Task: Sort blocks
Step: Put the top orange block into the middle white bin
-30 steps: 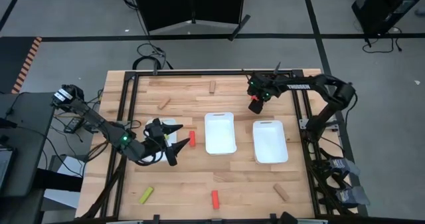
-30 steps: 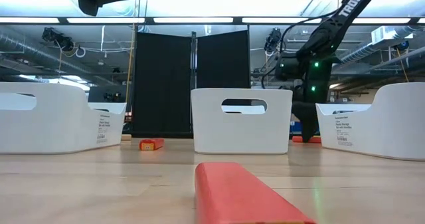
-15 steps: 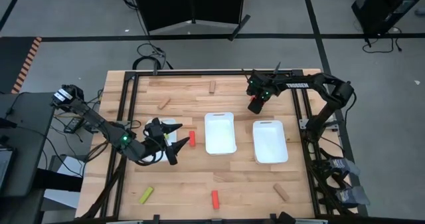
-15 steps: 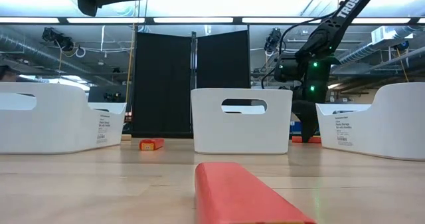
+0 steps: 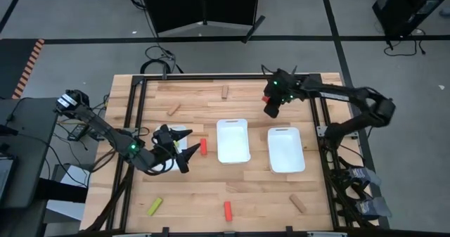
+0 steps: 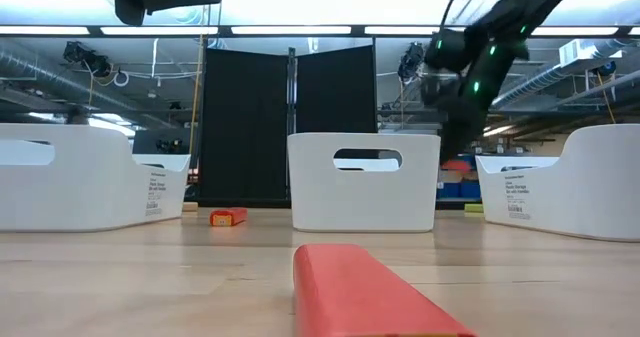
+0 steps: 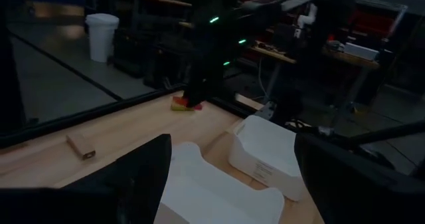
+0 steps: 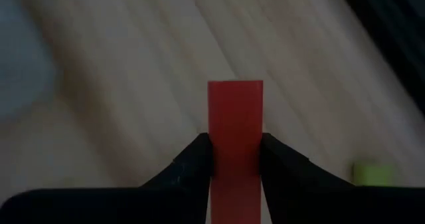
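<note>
Fingers of the right gripper (image 8: 234, 159) pinch a red block (image 8: 235, 124) across its narrow sides, and its long axis runs straight out ahead of them, so the block sticks forward past the tips. From above, this gripper (image 5: 271, 110) hangs over the far right part of the desk (image 5: 211, 195), and the right white tray (image 5: 285, 150) lies toward five o'clock of it, the middle white tray (image 5: 233, 141) toward seven o'clock. Both are near; the right arm is plainly the closer one to the right tray. A yellow-green block (image 8: 368, 173) shows on the wood beside the held one, apart from it.

The left gripper (image 5: 177, 149) waits, fingers spread and empty, over the left tray (image 5: 184, 130) at the nine o'clock side of the desk, with a second red block (image 5: 203, 147) just at its three o'clock.

Judging by this, the coming move is a short carry toward a tray and a release; the block's length should fit lengthwise inside. The planks are flat and bare between gripper and trays, so nothing blocks the way. Other blocks lie well apart: brown ones (image 5: 225, 91) along the far edge, a red (image 5: 227, 209) and a yellow-green one (image 5: 155, 206) near the front.
</note>
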You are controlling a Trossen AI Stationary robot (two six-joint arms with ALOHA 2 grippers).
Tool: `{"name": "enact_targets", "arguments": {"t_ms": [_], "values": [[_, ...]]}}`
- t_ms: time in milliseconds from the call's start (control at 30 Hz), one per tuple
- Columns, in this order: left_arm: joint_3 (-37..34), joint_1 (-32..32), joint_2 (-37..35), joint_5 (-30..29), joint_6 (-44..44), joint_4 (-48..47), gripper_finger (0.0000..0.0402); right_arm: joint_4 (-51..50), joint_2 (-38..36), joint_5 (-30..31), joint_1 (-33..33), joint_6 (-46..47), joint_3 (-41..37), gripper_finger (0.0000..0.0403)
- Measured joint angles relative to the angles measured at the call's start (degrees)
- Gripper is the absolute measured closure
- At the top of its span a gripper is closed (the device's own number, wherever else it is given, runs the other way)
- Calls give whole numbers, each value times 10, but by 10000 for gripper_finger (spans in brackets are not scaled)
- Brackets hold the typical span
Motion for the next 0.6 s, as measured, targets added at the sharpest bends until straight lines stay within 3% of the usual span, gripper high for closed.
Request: {"name": "enact_targets", "arguments": {"t_ms": [333,600], "values": [[0,23,1,-3,-19,-2,76,108,-120,-28,189,2,0,292],[0,64,1,52,-33,-19,76,173,-121,42,319,5,1,292]]}}
